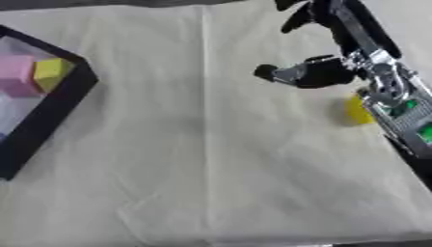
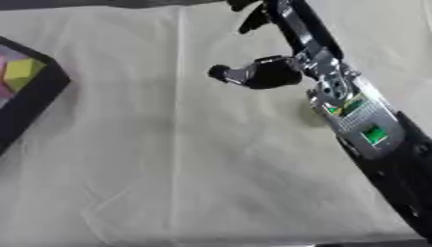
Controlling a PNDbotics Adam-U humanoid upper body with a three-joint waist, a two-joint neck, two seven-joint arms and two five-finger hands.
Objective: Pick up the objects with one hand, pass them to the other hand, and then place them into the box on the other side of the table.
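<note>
Black box [image 1: 50,108] at the table's left edge, a pink block [image 1: 17,75] and a yellow block [image 1: 50,72] inside it. Cream cloth-covered table [image 1: 202,159]. Near the right edge lies a small yellow object [image 1: 357,110], half hidden behind the right arm; looks like a light, stiff block, probably easy to pinch across opposite sides. Right hand [image 1: 325,29] reaches past it toward the far edge, thumb sticking out left, fingers straight-ish, holding nothing visible, not touching the object. Left hand not seen.
</note>
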